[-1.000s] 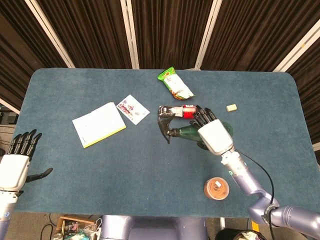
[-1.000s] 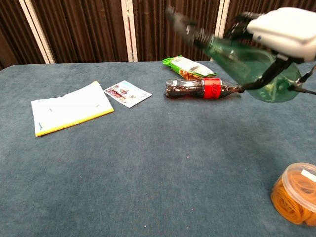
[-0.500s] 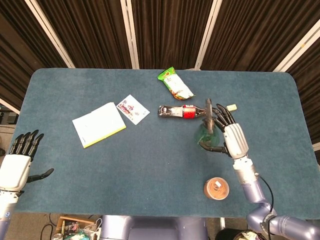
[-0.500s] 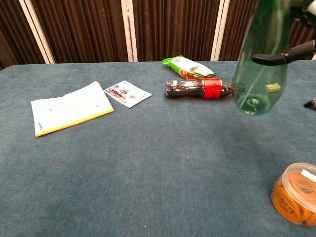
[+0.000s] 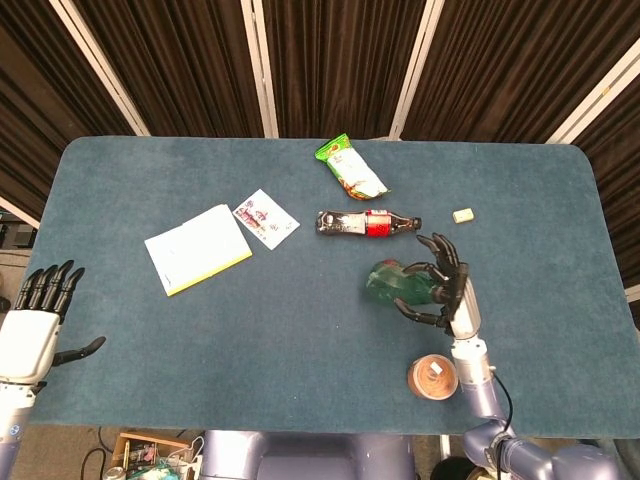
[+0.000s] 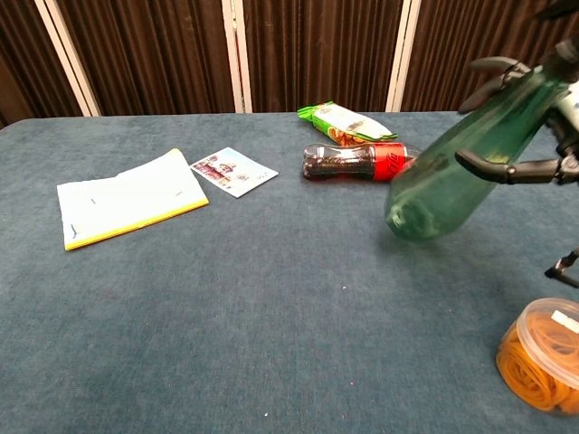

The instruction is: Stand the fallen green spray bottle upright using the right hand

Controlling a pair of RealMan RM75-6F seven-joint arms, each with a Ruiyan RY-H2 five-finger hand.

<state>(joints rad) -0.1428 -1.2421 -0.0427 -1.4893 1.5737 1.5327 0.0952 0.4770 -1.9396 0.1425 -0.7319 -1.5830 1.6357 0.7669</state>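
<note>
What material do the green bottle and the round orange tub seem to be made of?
The green spray bottle, held off the table in the right hand, looks like translucent glossy plastic: the cola bottle's red label shows through it. The round tub seems clear plastic; the orange contents show through.

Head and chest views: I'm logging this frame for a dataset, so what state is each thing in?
Green translucent spray bottle: lifted off the table, tilted, base down-left.
Right hand: grips the bottle.
Left hand: holds nothing, fingers apart.
Dark cola bottle with red label: lying on its side.
Clear tub of orange rubber bands: upright.
Yellow-edged white notebook: flat, closed.
Green snack packet: lying flat.
</note>
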